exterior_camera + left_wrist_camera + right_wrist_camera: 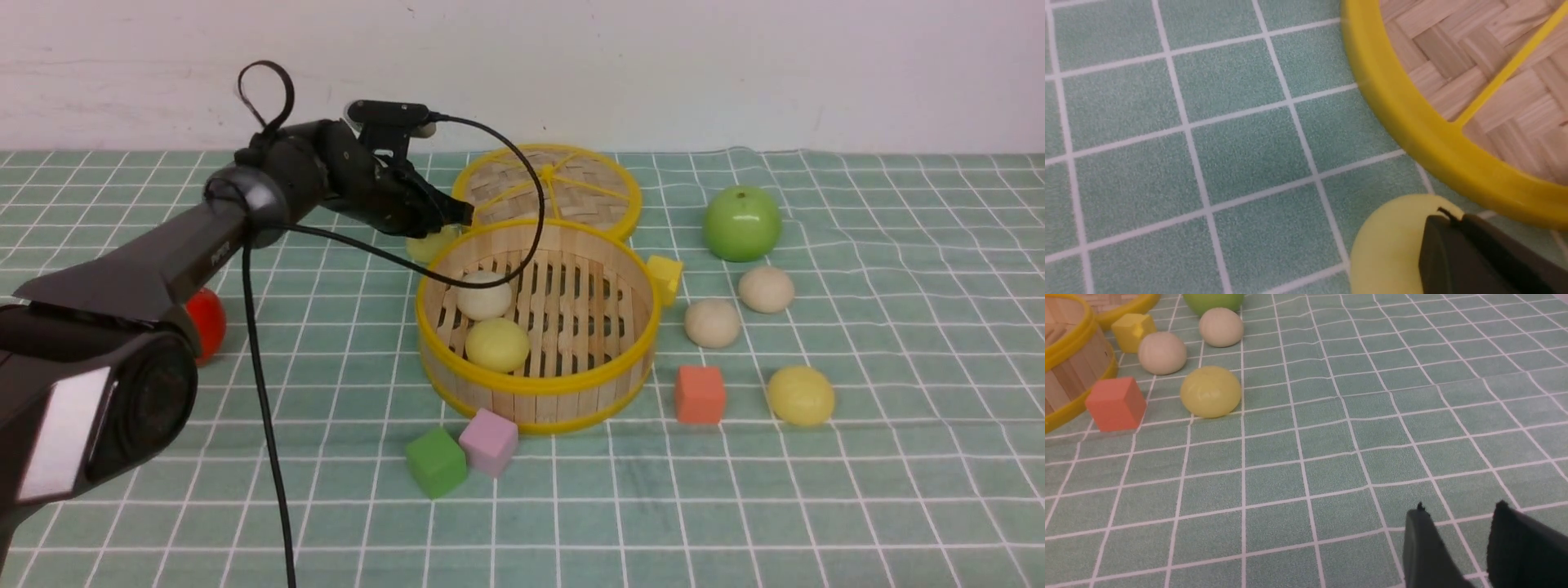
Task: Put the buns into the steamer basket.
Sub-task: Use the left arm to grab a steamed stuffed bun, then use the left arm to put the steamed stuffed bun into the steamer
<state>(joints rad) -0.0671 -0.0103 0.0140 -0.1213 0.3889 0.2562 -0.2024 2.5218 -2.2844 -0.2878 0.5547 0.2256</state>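
Observation:
The steamer basket (535,384) stands mid-table and holds a beige-white bun (483,295) and a pale yellow bun (497,344). A third pale yellow bun (431,243) lies on the cloth behind the basket's left rim. My left gripper (465,214) hovers just above that bun (1388,249), its jaws pressed together and empty (1453,218). Two beige-white buns (713,322) (766,289) and a pale yellow bun (801,395) lie right of the basket. My right gripper (1459,510) is open over bare cloth and out of the front view.
The woven lid (549,189) lies behind the basket. A green apple (741,222) sits at the back right and a red fruit (204,324) at the left. Yellow (665,278), orange (700,394), green (436,461) and pink (488,441) cubes ring the basket.

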